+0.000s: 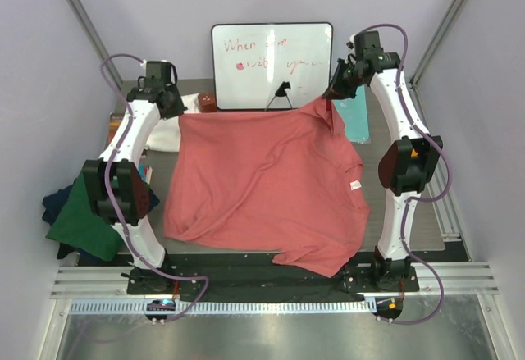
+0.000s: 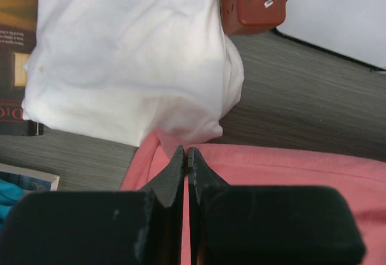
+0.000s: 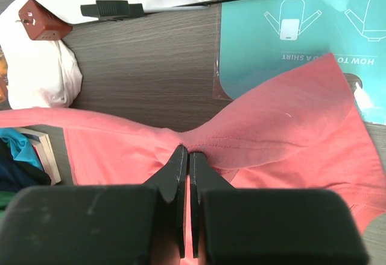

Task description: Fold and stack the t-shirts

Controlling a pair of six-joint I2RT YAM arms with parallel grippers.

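The salmon-pink t-shirt lies spread over the table, its far edge stretched between both grippers. My left gripper is shut on the shirt's far left corner, its tips pinching the hem. My right gripper is shut on the far right corner, its tips pinching bunched fabric there. A small white label shows near the shirt's right edge. A dark green t-shirt and a navy one lie heaped at the left of the table.
A whiteboard stands at the back. A white cloth bundle and a red-brown block sit at the back left. The pale-teal mat lies at the back right, partly under the pink shirt. Books lie at the left.
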